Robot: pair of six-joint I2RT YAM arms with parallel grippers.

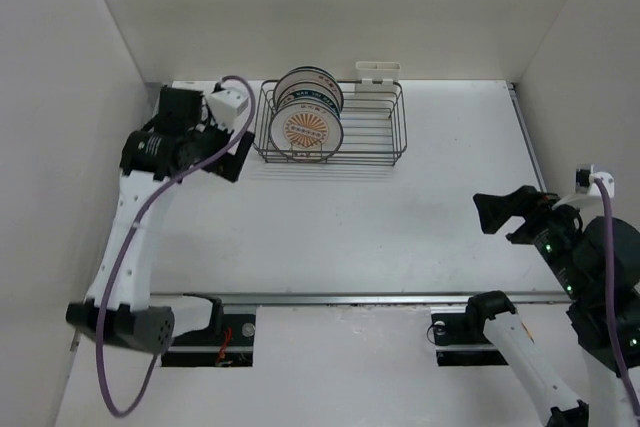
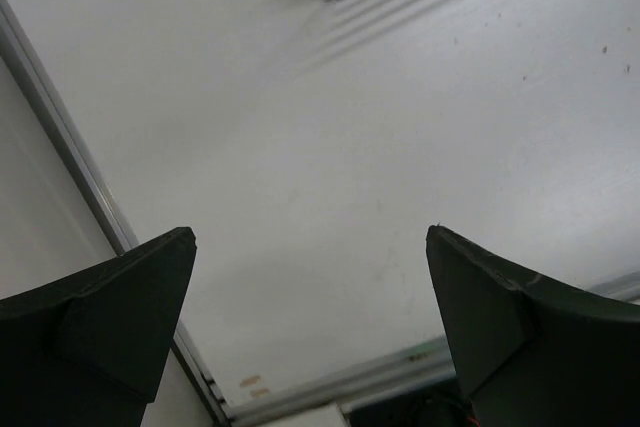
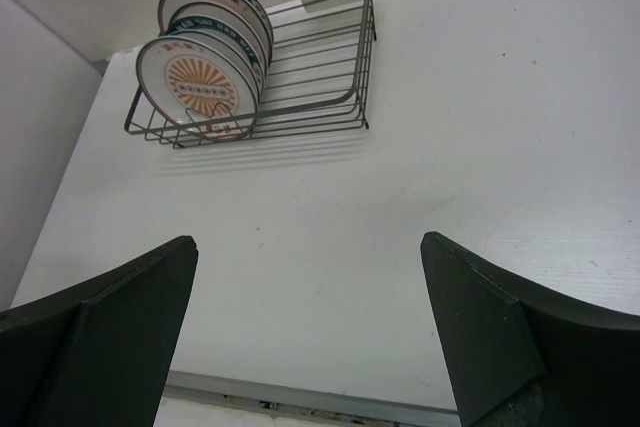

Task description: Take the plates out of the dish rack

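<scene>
Left gripper (image 2: pixel 310 239): black fingers spread wide, nothing held, just beside the left end of the dark metal wire dish rack (image 1: pixel 392 150). Round white orange-sunburst plates (image 1: pixel 308 129) stand on edge at that end. Right gripper (image 1: pixel 503 209) equally spread, empty, well apart from rack. Left nearer.

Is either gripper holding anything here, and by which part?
Nothing is held. The left gripper and right gripper are both open and empty; the plates stand in the dish rack.
</scene>
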